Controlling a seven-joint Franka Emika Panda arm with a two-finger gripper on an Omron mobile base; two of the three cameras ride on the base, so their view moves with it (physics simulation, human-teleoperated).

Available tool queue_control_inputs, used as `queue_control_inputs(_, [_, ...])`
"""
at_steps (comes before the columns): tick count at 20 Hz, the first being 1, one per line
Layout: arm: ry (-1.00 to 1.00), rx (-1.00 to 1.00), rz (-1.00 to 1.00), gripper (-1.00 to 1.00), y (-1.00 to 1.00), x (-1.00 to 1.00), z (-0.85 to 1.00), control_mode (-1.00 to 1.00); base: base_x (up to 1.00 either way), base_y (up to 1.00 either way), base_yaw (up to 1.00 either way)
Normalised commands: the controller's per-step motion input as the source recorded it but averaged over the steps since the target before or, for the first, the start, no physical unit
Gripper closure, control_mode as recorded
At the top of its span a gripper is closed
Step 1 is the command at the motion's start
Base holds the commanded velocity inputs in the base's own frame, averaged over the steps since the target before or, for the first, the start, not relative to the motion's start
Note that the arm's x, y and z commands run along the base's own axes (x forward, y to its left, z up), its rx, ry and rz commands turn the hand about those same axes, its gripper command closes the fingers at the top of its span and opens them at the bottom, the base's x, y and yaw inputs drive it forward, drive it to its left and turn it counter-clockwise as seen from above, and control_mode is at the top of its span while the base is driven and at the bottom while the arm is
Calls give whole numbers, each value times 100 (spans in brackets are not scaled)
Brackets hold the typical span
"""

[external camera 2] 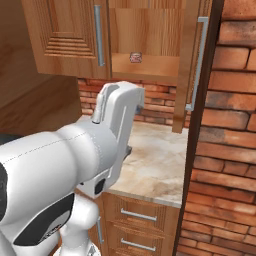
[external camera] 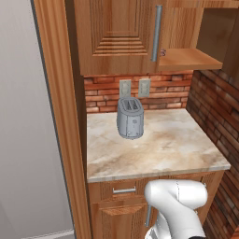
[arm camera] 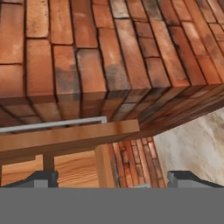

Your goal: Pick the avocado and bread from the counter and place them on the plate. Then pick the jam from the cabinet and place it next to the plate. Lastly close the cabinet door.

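Up in the open cabinet, above and ahead of our pincer, whose tips stand spread and empty, sits the small jam jar, which we judge light, rigid, slippery, best pinched across its sides.

No readable text, labels or numbers on anything in view
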Motion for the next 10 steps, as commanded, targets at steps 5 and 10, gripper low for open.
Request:
queue_control_inputs(5, [0,0,0,-100,-5,7,0,-100,0,0,0])
queue_control_inputs(10, [0,1,0,-100,-14,18,0,-100,0,0,0])
